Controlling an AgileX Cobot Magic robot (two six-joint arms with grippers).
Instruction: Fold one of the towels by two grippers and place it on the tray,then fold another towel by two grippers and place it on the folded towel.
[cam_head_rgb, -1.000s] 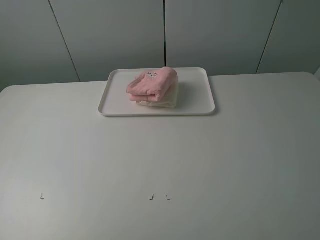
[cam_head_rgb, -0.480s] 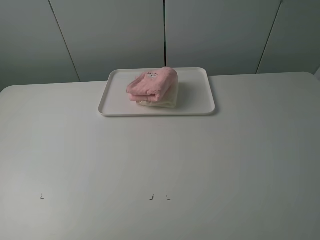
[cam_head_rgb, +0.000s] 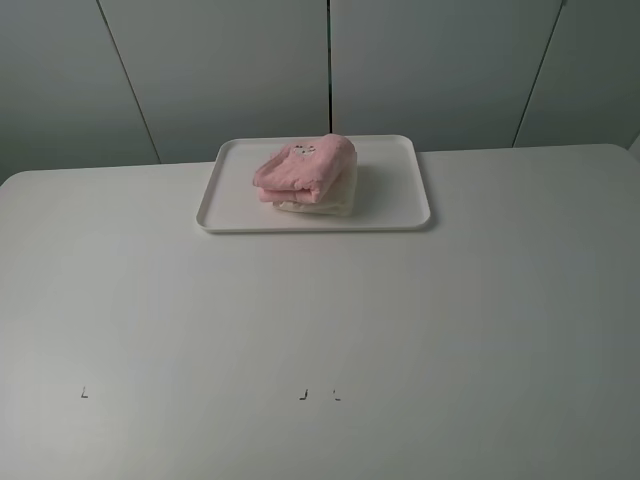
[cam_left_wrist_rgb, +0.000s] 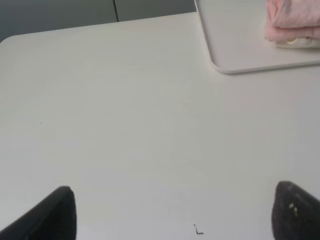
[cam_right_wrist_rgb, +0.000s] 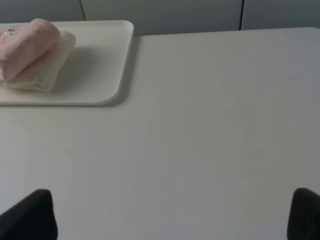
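Seen from the high camera, a white tray (cam_head_rgb: 405, 205) sits at the far middle of a white counter (cam_head_rgb: 320, 330). On it the folded pink towel (cam_head_rgb: 305, 167) is stacked on the folded cream towel (cam_head_rgb: 325, 202), as the task requires, so the work is judged complete. The bundle's long axis slants from near-left to far-right.

In the left wrist view, the left pincer (cam_left_wrist_rgb: 172, 212) is seen spread wide and empty, well apart from the tray.

In the right wrist view, the right pincer (cam_right_wrist_rgb: 172, 215) is likewise spread and empty, presumably parked clear.
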